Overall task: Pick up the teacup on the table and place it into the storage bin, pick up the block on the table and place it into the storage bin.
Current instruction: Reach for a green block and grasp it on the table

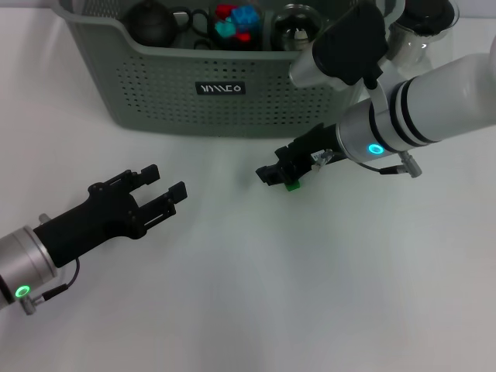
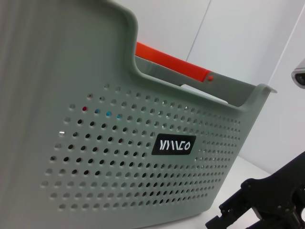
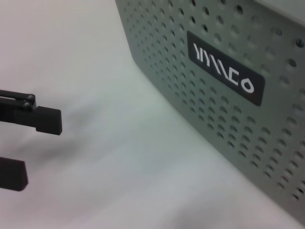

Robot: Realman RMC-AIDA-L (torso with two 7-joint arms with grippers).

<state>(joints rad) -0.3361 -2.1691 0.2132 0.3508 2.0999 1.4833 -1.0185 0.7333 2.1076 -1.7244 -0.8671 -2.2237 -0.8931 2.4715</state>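
The right claw (image 1: 273,175) sits low over the white table (image 1: 271,310), just in front of the storage bin (image 1: 155,93), w/ a small green block (image 1: 293,185) right under its black tips; it is part open, with nothing between its fingers. Behind the claw, inside the bin, sit a dark teapot (image 1: 151,22), red & blue blocks (image 1: 236,22) and a clear glass cup (image 1: 294,27). The bin's black label (image 1: 220,88) faces the claw. The left claw (image 1: 167,184) is well off to the side, also near the table, its two fingers (image 3: 45,119) spread apart, holding nothing.
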